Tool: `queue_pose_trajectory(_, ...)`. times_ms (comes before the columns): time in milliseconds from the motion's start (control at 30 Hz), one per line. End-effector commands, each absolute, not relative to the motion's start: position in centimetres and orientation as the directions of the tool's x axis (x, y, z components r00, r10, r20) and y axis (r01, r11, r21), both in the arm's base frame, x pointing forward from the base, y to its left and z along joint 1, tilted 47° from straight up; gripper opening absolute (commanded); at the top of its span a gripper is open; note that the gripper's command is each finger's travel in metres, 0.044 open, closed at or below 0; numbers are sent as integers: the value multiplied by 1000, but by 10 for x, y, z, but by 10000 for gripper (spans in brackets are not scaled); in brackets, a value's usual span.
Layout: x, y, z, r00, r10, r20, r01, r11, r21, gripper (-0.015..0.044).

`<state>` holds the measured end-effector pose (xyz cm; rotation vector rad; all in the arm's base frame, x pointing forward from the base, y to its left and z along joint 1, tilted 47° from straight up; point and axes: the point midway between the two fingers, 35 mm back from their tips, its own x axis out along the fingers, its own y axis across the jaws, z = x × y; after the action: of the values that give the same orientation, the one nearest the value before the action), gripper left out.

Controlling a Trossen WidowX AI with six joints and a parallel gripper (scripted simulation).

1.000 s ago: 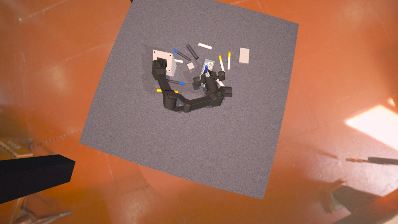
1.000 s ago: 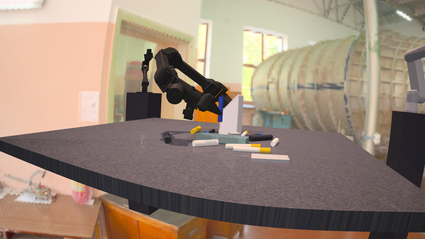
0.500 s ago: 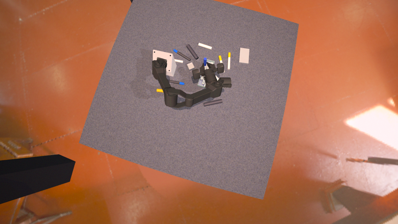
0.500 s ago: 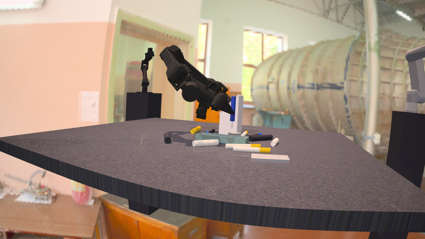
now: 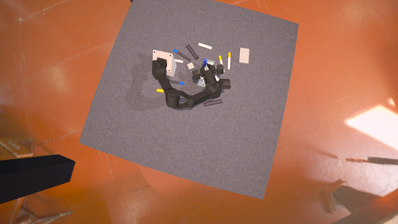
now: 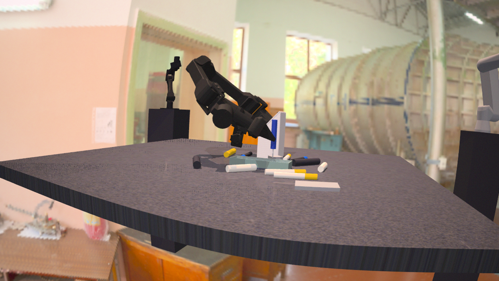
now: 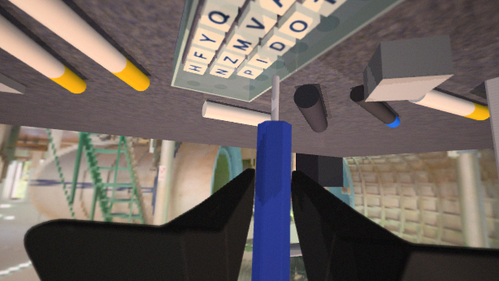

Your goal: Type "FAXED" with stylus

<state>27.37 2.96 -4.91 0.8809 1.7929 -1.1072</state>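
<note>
My gripper [image 5: 207, 66] [image 6: 269, 134] [image 7: 272, 177] is shut on the blue stylus [image 5: 205, 61] [image 6: 274, 129] [image 7: 273, 162] and holds it upright, tip down. The stylus's thin grey tip [image 7: 275, 95] hangs at the far end of the small keyboard [image 5: 201, 82] [image 6: 258, 163] [image 7: 227, 88], beside the keys marked I and D. I cannot tell whether the tip touches. In the wrist view the nearest keys read H, F, Y, Q, N, Z, M, V, P. My arm covers most of the keyboard in the overhead view.
Two yellow-tipped white markers [image 5: 228, 60] [image 6: 294, 175] [image 7: 81, 41], a white cylinder [image 6: 240, 167] [image 7: 227, 114], dark cylinders [image 5: 192, 51] [image 5: 213, 102] [image 7: 312, 106], blue-tipped pens [image 5: 181, 55] [image 7: 382, 114], a grey cube [image 5: 190, 65] [image 7: 408, 69] and a flat white card [image 5: 244, 55] [image 6: 317, 185] lie around the keyboard. The white arm base [image 5: 171, 62] stands to its left.
</note>
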Motion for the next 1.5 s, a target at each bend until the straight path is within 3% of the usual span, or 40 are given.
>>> queue_pose_trajectory(0, 274, 26, -52, -407, 130, -904, 867, 367, -338, 81)
queue_pose_trajectory(1467, 275, 16, -61, -408, 129, -904, 867, 367, -338, 81)
